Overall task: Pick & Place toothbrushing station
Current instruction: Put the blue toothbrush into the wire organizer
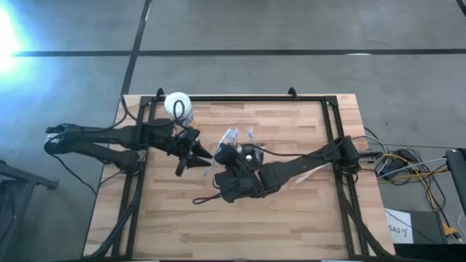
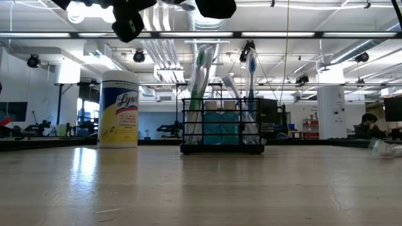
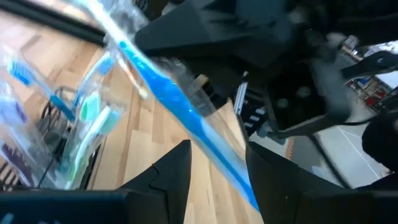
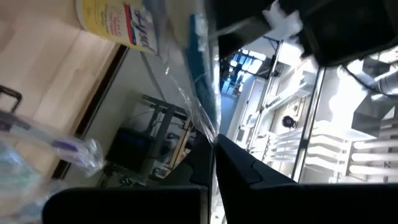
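I see the black toothbrush holder (image 2: 222,129) standing upright on the wooden table (image 1: 291,225), near its middle, with several wrapped toothbrushes (image 2: 200,94) sticking up out of it. In the low view a white-lidded yellow wipes canister (image 2: 119,109) stands to its left, well apart from it.

Both my arms meet over the middle of the table. My left pincer (image 3: 214,165) is partly open, its two fingers (image 3: 171,171) either side of a blue toothbrush in clear wrapping (image 3: 177,102); the brush runs slantwise through the gap, and I cannot tell whether the fingers actually press on it. My right pincer (image 4: 213,162) is closed, its fingers (image 4: 245,168) pinched together on the edge of the clear wrapping, with the blue brush (image 4: 202,59) running away from the tips.

In the high view the right arm (image 1: 291,171) lies over the holder, so from above I only see wrapped brush ends (image 1: 231,136) poking out beside it.
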Action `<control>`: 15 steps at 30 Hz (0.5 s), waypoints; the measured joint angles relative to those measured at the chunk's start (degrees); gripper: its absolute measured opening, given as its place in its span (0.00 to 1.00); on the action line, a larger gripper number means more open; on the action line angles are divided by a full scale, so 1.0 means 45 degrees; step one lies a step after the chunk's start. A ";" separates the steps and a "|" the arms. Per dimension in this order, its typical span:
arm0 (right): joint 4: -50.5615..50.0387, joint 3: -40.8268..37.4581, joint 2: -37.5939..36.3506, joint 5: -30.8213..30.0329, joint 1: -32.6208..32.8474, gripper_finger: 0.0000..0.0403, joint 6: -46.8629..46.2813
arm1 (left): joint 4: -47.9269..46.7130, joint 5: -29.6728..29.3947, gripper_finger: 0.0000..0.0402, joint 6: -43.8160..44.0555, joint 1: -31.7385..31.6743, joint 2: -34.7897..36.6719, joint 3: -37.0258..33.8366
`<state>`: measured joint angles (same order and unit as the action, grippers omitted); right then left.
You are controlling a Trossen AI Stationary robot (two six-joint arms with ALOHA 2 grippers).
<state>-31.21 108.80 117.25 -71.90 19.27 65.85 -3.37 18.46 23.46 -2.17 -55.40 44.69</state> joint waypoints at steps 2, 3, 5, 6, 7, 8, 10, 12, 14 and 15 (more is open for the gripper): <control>0.0330 -0.0140 0.0005 0.0132 -0.0001 0.03 0.0120 | -0.0060 -0.0007 0.39 0.0020 0.0000 -0.0220 0.0000; 0.0469 -0.0199 0.0005 0.0132 -0.0011 0.03 0.0124 | -0.0035 -0.0007 0.39 0.0011 0.0000 -0.0291 0.0000; 0.0600 -0.0307 0.0005 0.0122 -0.0034 0.03 0.0124 | 0.0001 -0.0010 0.39 -0.0074 0.0000 -0.0368 0.0000; 0.0694 -0.0347 0.0005 0.0122 -0.0056 0.03 0.0133 | 0.0063 -0.0012 0.39 -0.0102 0.0000 -0.0419 0.0000; 0.0750 -0.0384 0.0005 0.0130 -0.0069 0.03 0.0135 | 0.0141 -0.0021 0.39 -0.0126 0.0000 -0.0474 0.0000; 0.0784 -0.0418 0.0005 0.0132 -0.0079 0.03 0.0134 | 0.0233 -0.0029 0.39 -0.0145 0.0000 -0.0528 0.0000; 0.0843 -0.0500 0.0000 0.0184 -0.0106 0.03 0.0134 | 0.0513 -0.0027 0.39 -0.0165 -0.0005 -0.0606 0.0000; 0.0846 -0.0561 0.0000 0.0220 -0.0126 0.03 0.0134 | 0.0542 -0.0029 0.39 -0.0242 -0.0020 -0.0718 0.0005; 0.0824 -0.0602 0.0000 0.0279 -0.0126 0.03 0.0135 | 0.0537 -0.0032 0.39 -0.0398 -0.0029 -0.0946 0.0052; 0.0859 -0.0613 0.0000 0.0309 -0.0126 0.03 0.0137 | 0.0542 -0.0040 0.39 -0.0500 -0.0029 -0.1047 0.0076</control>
<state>-27.35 106.04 117.25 -70.51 18.70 66.47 -0.93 18.28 21.21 -2.31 -60.11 45.03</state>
